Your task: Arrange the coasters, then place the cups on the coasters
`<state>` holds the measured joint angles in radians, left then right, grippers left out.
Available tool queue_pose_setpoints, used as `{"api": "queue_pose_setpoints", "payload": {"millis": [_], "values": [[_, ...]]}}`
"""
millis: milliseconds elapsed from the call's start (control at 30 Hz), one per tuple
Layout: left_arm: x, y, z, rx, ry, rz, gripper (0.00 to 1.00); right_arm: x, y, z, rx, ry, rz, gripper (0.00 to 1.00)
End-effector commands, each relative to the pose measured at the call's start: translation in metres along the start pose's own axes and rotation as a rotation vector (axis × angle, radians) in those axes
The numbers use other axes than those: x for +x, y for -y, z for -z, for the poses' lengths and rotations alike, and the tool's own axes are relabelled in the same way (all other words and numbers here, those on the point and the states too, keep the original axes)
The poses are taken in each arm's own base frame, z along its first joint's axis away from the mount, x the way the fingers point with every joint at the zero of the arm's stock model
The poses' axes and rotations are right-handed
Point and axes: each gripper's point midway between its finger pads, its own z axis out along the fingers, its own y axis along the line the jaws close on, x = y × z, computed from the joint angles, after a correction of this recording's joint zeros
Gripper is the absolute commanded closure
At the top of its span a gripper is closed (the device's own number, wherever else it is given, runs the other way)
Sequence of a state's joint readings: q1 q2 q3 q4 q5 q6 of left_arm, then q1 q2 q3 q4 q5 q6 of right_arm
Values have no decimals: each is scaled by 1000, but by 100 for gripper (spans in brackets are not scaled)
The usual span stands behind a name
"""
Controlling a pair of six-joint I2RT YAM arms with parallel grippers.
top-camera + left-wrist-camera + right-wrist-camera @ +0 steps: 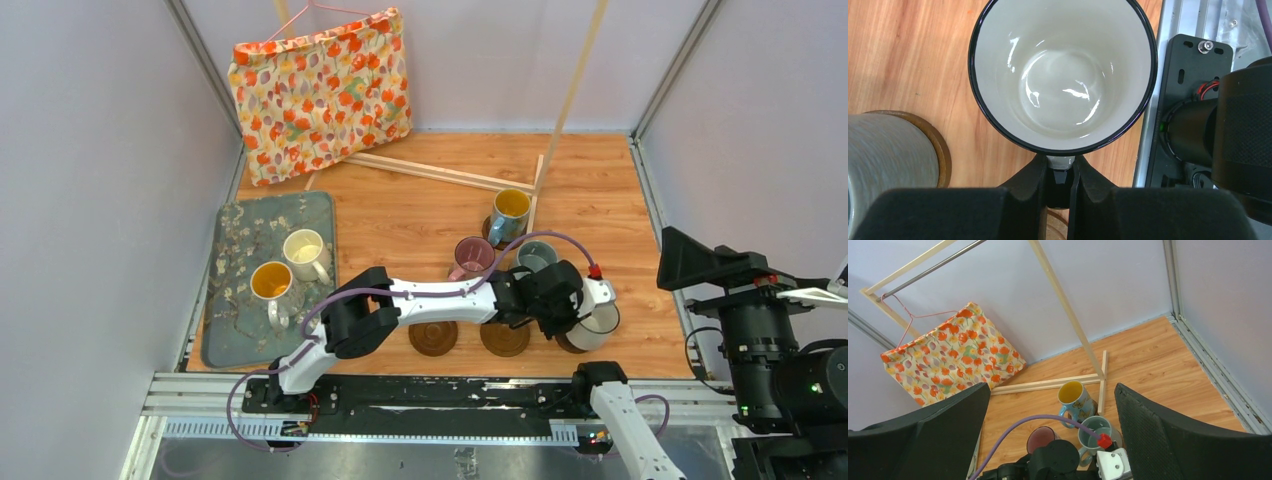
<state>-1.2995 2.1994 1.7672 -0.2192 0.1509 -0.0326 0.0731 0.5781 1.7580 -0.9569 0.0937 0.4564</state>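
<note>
My left gripper is shut on the handle of the white cup with a dark rim, at the front right. A coaster's edge shows under that cup. Two bare coasters lie to its left. The blue cup with yellow inside, the pink cup and the grey-blue cup stand behind my arm. The grey-blue cup stands on a coaster. My right gripper is open and empty, raised at the right.
A grey floral mat at the left holds a cream cup and a pale cup with orange inside. A flowered bag hangs on a wooden rack at the back. Walls close in on three sides.
</note>
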Motion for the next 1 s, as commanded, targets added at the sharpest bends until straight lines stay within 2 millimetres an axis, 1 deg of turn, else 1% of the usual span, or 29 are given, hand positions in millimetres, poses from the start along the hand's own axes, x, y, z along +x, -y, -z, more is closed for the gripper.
{"api": "queue_pose_setpoints", "payload": {"millis": [0,367,633,733,967], "values": [[-35,3,0,-1,113,-38,100,1,-4,-3,-25,-16,3,0],[-19,-15,0,-37,85,-15,100,3,-8,-8,-40,-32,-9,0],[-4,-11,-3,-15,65,5,100,7,-7,-9,-37,-39,-15,0],[-3,-10,-1,-12,65,4,100,5,-7,-8,-36,-32,-15,0],[-3,-8,5,-2,56,-21,100,9,-8,-10,-37,-45,-23,0]]}}
